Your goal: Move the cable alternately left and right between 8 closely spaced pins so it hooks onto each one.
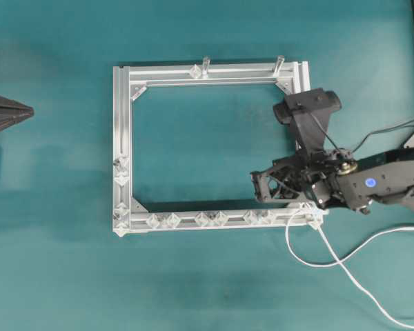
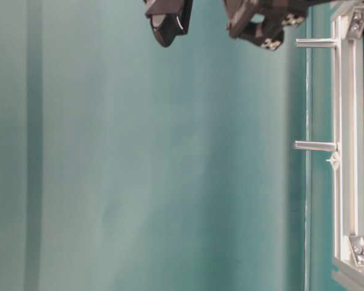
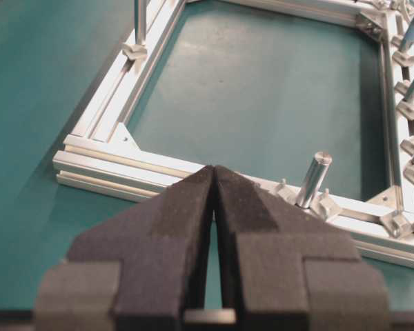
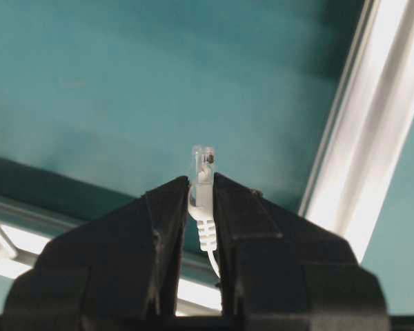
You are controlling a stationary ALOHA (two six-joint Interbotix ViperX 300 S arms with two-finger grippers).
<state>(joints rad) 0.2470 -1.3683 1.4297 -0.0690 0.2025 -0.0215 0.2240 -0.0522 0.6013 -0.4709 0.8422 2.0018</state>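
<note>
My right gripper (image 4: pixel 201 181) is shut on the pale plug (image 4: pixel 203 164) of the white cable, whose tip pokes out past the fingertips. Seen from overhead, that gripper (image 1: pixel 265 187) hovers just inside the frame's near right corner. The cable (image 1: pixel 338 261) trails from that corner and loops over the cloth to the right. The pins (image 1: pixel 210 219) stand in pairs along the near rail, and the cable shows among the last of them at the right end. They also show at the right edge of the left wrist view (image 3: pixel 408 109). At the far left, my left gripper (image 1: pixel 27 110) (image 3: pixel 214 169) is shut on nothing.
The rectangular aluminium frame (image 1: pixel 122 138) lies on teal cloth. Two taller posts (image 1: pixel 205 65) (image 1: pixel 279 63) stand on its far rail. A shorter row of studs (image 1: pixel 121 172) sits on the left rail. The right arm's black camera wire (image 1: pixel 386 131) runs off to the right.
</note>
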